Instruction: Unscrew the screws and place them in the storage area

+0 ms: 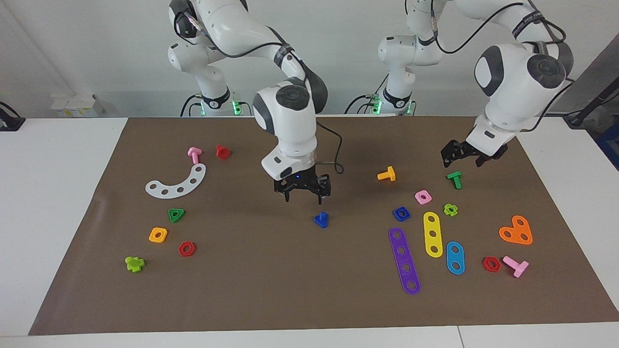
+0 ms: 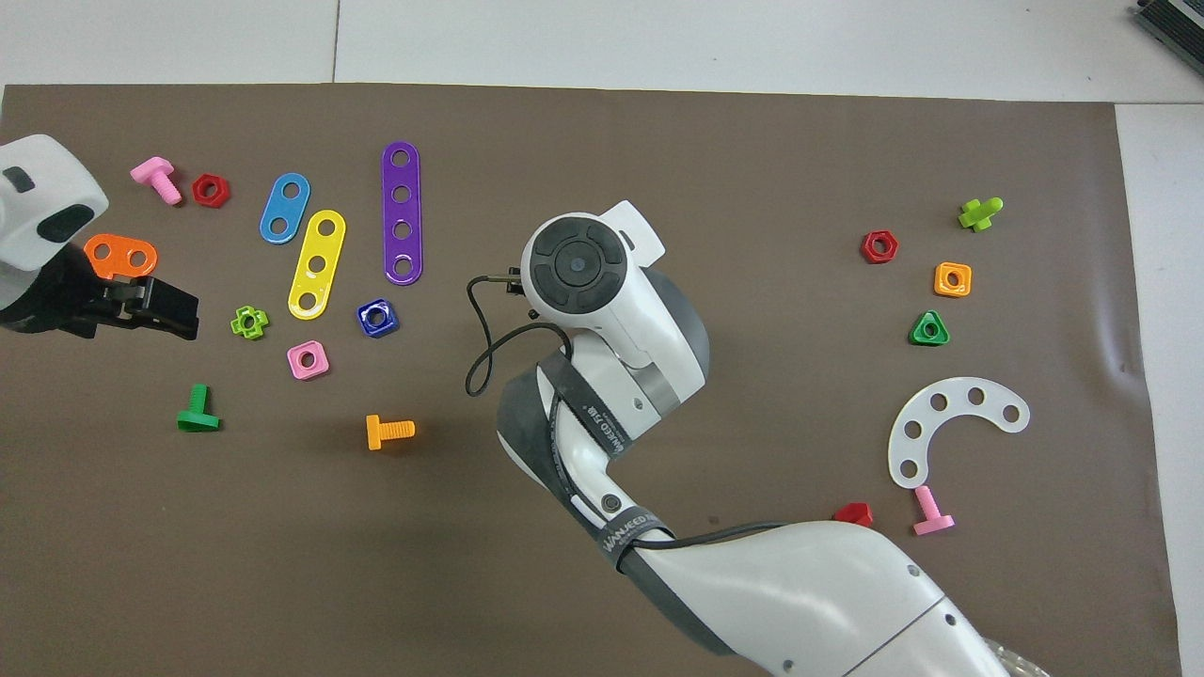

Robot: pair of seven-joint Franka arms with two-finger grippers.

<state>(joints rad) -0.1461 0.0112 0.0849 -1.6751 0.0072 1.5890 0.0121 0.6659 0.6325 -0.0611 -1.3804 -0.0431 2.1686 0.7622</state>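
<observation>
The dark-blue bolt point(image 1: 321, 219) lies on the brown mat near the table's middle. In the overhead view the right arm hides it. The matching dark-blue square nut point(image 1: 401, 213) lies apart from it, toward the left arm's end, and also shows in the overhead view point(image 2: 377, 317) beside a pink square nut point(image 2: 308, 359). My right gripper point(image 1: 303, 198) hangs open and empty a little above the mat, over a spot just beside the bolt. My left gripper point(image 1: 462, 160) is open and empty in the air over the green bolt point(image 1: 454, 180). It also shows in the overhead view point(image 2: 160, 310).
Purple point(image 1: 404, 261), yellow point(image 1: 433, 234) and blue point(image 1: 455, 257) strips, an orange plate point(image 1: 516, 230) and an orange bolt point(image 1: 387, 174) lie toward the left arm's end. A white curved strip point(image 1: 178, 182), pink bolt point(image 1: 194, 154) and several coloured nuts lie toward the right arm's end.
</observation>
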